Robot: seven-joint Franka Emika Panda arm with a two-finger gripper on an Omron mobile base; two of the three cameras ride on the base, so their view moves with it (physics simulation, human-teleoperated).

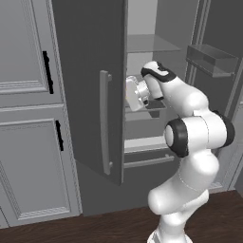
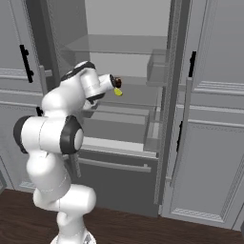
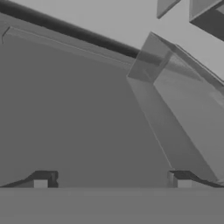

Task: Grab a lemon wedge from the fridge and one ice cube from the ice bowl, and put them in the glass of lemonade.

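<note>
The fridge [image 2: 124,119] stands open at frame centre. The end effector [image 3: 112,179] reaches inside over a glass shelf [image 2: 128,97], fingers spread apart and empty. The lemon wedge [image 2: 117,92] lies on that shelf just beside the hand, near a small dark jar [image 2: 117,82].

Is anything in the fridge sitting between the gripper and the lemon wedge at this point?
Nothing visible does. In the right base view the lemon wedge lies on a fridge shelf just past the wrist, beside a small dark jar. The open gripper faces bare fridge interior in the hand view, so it isn't yet aimed at the wedge.
</note>
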